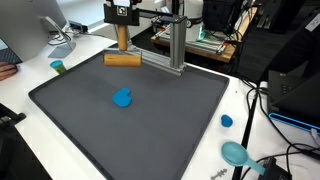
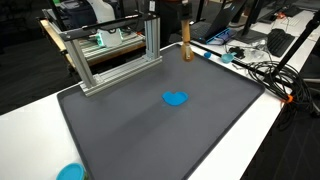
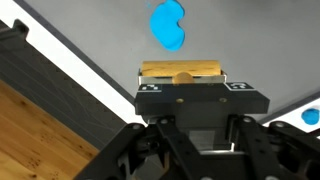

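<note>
Nearest, gripper (image 3: 190, 88): closed on the black block atop the upright wooden stick (image 1: 123, 38).
Below, wooden head (image 3: 180, 70): held above the grey mat (image 1: 170, 110), directly under the stick, fixed to it.
Farther, blue blob (image 3: 168, 27): seen mid-mat, well apart.

I can read no words, numbers or brand names anywhere here. The only marks are two small black-and-white square tags (image 3: 152, 88) on the black block in my gripper (image 3: 181, 80) in the wrist view. In an exterior view there is a similar patch (image 1: 122, 12) on the held black block. All of these patterns are too small and blurred for me to make out.
</note>
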Action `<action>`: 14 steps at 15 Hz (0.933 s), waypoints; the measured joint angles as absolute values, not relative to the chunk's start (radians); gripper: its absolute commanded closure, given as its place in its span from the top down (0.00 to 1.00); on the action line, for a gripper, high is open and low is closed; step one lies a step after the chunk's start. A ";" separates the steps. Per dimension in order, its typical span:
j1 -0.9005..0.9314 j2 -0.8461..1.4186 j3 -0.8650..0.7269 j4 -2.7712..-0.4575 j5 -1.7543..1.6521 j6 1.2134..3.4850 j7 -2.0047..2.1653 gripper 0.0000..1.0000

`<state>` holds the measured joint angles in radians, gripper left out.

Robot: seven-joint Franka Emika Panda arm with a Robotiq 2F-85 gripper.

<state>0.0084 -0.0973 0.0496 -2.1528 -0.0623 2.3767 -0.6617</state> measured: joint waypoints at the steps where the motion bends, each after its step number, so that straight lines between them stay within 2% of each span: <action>1: 0.002 -0.122 0.037 -2.192 -0.082 2.368 -0.616 0.22; 2: -0.006 -0.141 0.025 -2.232 -0.099 2.357 -0.573 0.22; 3: -0.013 -0.159 0.014 -2.272 -0.111 2.344 -0.530 0.47; 6: -0.021 -0.197 -0.007 -2.362 -0.112 2.331 -0.450 0.47; 7: -0.021 -0.203 -0.007 -2.371 -0.112 2.331 -0.441 0.22; 14: -0.003 -0.203 -0.014 -2.396 -0.016 2.402 -0.385 0.22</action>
